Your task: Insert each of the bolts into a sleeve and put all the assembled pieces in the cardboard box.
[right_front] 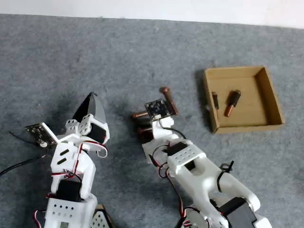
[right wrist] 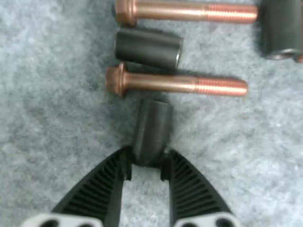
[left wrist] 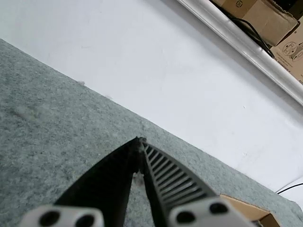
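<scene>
My right gripper (right wrist: 146, 161) is shut on the near end of a dark sleeve (right wrist: 152, 125) that lies on the grey carpet. Just beyond it lie a copper bolt (right wrist: 175, 84), a second dark sleeve (right wrist: 147, 48) and another copper bolt (right wrist: 184, 10). A third sleeve (right wrist: 282, 28) sits off to the side. From above, three bolts (right_front: 167, 99) (right_front: 139, 114) show around the right arm's camera board (right_front: 156, 110). The cardboard box (right_front: 237, 72) holds an assembled piece (right_front: 232, 102) and a slimmer dark piece (right_front: 215, 100). My left gripper (right_front: 90, 107) is shut on nothing, raised off the carpet.
Grey carpet (right_front: 118, 57) covers the table up to a white wall at the back. A corner of the cardboard box (left wrist: 246, 210) shows past the left fingers (left wrist: 165, 170). Loose wires trail at the left edge (right_front: 19, 164).
</scene>
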Available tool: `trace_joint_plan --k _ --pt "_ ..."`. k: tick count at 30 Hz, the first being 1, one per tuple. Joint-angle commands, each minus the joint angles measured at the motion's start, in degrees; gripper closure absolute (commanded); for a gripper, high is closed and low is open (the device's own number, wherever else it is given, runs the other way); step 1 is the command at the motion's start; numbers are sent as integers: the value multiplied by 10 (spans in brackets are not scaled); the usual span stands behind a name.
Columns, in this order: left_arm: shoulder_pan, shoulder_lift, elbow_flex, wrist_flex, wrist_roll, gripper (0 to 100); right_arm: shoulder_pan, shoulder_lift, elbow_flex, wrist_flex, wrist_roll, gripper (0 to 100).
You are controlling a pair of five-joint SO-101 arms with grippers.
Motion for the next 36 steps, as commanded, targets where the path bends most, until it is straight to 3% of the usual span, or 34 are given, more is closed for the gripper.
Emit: trace_joint_plan --k 1,10,18,24,36 --pt "-1 -10 13 1 -3 994 7 -6 -7 3 0 993" --pt "-1 -11 13 1 -3 994 38 -60 -3 3 65 993" --pt "-2 -10 13 1 -3 994 98 -246 63 -2 69 993" --pt "-1 -9 13 1 -3 994 131 -383 166 -69 69 993" --pt "-1 -8 13 1 -3 994 175 -559 259 -74 69 993"
